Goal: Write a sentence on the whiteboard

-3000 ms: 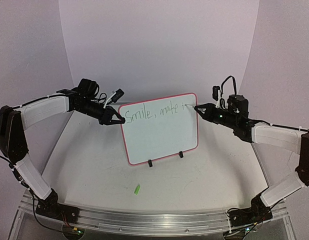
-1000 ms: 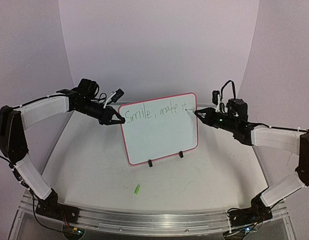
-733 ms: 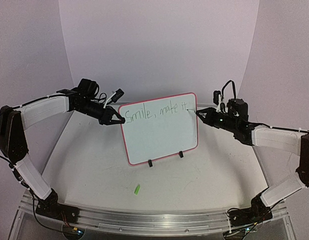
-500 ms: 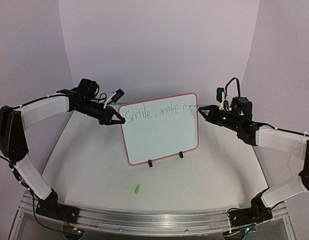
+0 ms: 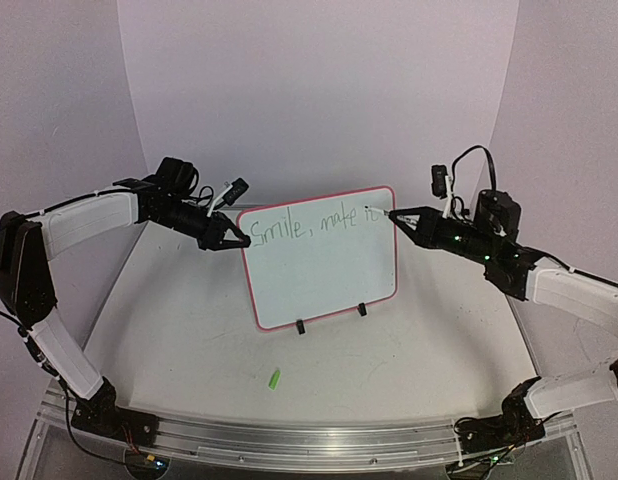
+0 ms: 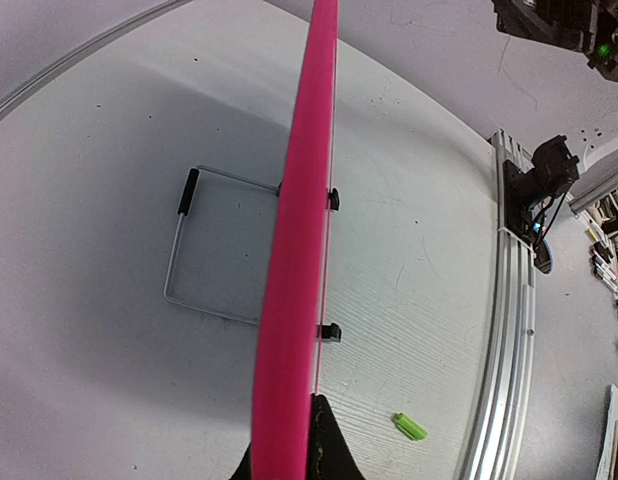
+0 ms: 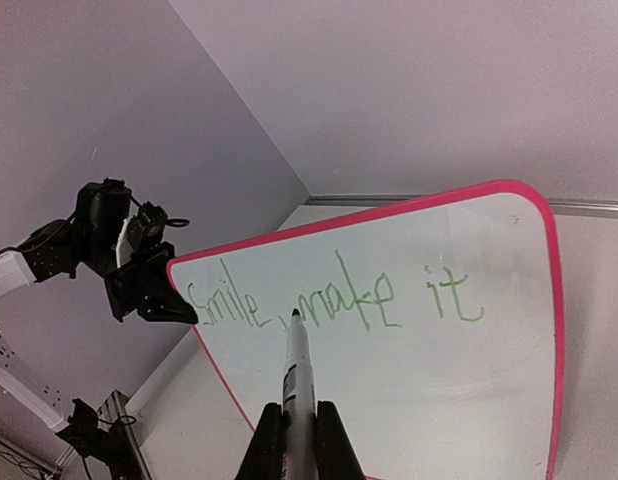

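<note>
My left end effector [image 5: 232, 241] clamps the edge of the whiteboard [image 5: 324, 275]; my right end effector [image 5: 403, 217] grasps a marker [image 7: 297, 365] near the sentence [image 5: 311, 224]. A green cap [image 5: 275, 378] lies on the desk [image 5: 189, 320] in front.

Backdrop [image 5: 319, 90] behind both claws: plain pale lilac, matte. The centre panel is lighter and curves forward into a darker side wall [image 5: 49, 100] outboard of the left claw [image 5: 232, 243], and into another [image 5: 579, 100] outboard of the right claw [image 5: 401, 217]. Bench [image 5: 189, 330] under the claws: white, faintly scuffed, with a straight far edge where it meets the backdrop. On the near side of the claws an aluminium rail [image 5: 309, 440] runs along the bench front, with a clear plastic sheet [image 5: 39, 440] under its left end. Light is soft and even. Left wrist view shows a dim grey shadow [image 6: 139, 130] on the bench below that claw. Past the rail there's room clutter [image 6: 609, 250], too blurred to identify.
</note>
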You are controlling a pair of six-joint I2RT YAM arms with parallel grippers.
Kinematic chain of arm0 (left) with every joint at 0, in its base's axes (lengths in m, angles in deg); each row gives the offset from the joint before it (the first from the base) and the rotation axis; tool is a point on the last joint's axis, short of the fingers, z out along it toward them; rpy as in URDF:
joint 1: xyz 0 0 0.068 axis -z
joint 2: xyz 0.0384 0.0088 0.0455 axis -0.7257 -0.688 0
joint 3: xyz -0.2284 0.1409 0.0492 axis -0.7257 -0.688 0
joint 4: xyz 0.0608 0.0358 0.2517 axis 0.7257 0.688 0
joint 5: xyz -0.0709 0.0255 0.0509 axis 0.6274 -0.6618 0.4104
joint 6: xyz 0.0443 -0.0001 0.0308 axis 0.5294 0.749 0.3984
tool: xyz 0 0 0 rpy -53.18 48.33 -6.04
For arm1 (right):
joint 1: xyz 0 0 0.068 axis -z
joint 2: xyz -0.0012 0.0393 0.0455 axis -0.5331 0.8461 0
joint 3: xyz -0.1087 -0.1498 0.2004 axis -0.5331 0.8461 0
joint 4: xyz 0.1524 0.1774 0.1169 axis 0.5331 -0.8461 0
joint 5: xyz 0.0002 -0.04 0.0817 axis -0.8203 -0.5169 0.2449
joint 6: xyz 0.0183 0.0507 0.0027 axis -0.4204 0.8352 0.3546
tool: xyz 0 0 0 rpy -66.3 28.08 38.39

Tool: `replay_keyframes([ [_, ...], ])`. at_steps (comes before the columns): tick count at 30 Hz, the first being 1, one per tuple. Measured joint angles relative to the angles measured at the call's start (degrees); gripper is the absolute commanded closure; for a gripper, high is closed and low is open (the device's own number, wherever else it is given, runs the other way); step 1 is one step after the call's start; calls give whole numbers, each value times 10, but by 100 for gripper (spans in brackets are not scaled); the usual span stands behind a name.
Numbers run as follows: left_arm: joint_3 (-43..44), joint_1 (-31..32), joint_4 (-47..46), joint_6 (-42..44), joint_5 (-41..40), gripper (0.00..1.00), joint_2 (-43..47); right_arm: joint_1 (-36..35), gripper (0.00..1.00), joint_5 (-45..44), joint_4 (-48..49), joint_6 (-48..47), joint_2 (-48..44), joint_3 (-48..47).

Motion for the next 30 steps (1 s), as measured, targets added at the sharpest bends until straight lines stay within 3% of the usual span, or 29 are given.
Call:
replay_keyframes([
  [20,0,5,1,0,-5,100,2,-253,100,-134,60,-31,180,-63],
  [30,0,5,2,0,-6,100,2,-288,100,-161,93,-32,292,-135],
])
